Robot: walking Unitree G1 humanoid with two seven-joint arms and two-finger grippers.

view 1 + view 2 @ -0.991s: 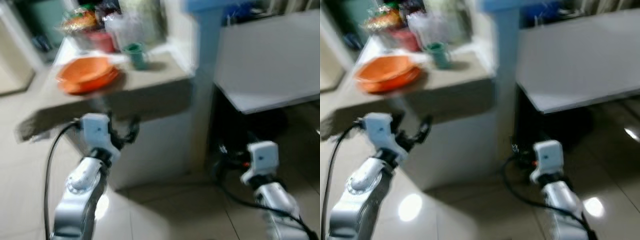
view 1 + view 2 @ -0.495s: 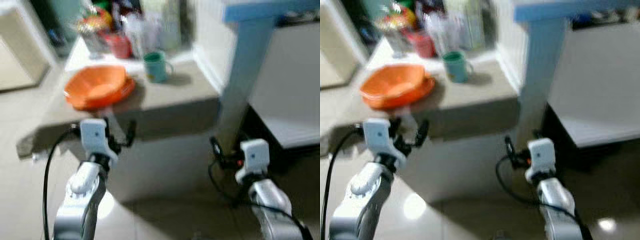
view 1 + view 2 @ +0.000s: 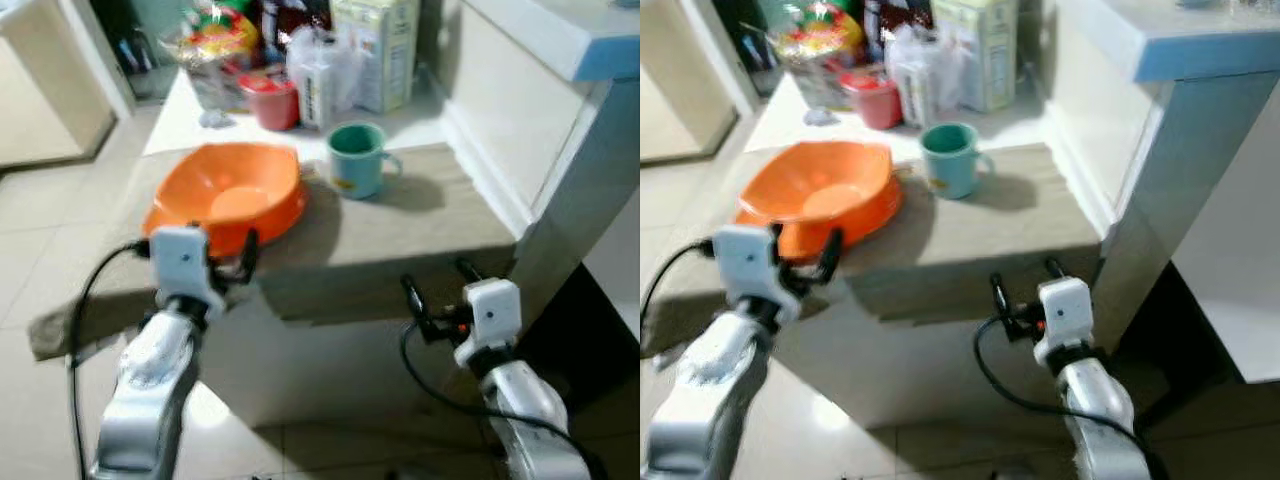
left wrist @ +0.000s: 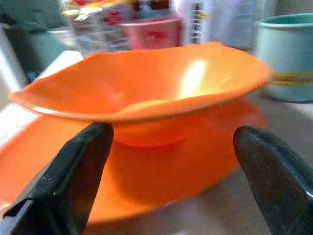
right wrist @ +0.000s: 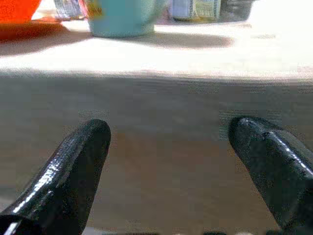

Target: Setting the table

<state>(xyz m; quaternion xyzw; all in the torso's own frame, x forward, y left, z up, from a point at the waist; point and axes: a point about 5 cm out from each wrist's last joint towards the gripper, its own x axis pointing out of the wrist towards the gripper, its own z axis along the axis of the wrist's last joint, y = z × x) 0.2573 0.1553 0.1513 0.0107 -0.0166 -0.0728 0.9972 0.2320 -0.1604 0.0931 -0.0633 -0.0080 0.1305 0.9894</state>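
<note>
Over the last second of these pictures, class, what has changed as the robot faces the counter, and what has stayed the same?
The camera has swung and closed in on the counter, so the robot has come nearer. The left gripper has moved forward to the counter's edge, fingers open before the orange bowl. The right gripper has also moved forward toward the edge, open. Nothing was gripped. The bowl and teal mug kept their places.

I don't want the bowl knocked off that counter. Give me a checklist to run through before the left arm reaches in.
1. Left gripper open, fingers spread: ok.
2. Left gripper lined up with the orange bowl: ok.
3. Bowl seated on its orange plate: ok.
4. Teal mug apart from the bowl: ok.
5. Right gripper open, below the counter edge, out of the way: ok.
6. Fingers touching the plate rim: cannot tell.
</note>
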